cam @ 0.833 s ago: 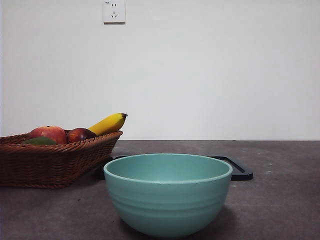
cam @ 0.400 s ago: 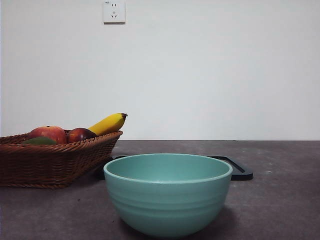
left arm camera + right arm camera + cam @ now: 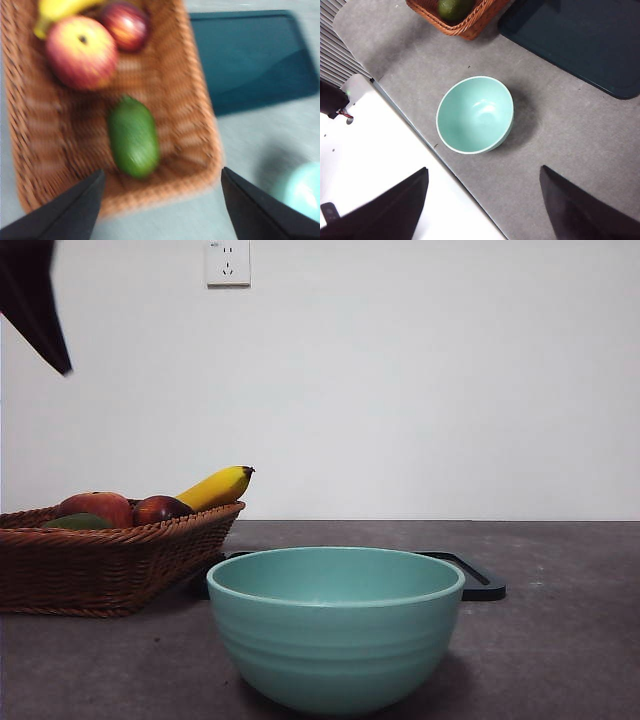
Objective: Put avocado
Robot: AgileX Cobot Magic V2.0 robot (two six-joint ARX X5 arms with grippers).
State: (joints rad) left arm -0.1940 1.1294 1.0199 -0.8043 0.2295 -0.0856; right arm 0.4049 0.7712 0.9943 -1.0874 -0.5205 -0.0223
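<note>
one arm's left gripper [image 3: 160, 200] has just appeared, jaws wide, above the avocado [image 3: 133, 136] in the basket [image 3: 200, 115], likely starting the pick.

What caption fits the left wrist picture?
Left gripper, jaws open, above the avocado in the basket.

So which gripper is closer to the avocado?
Left. The left gripper hangs open right above the avocado in the basket. The right gripper is farther off, open above the bowl.
</note>
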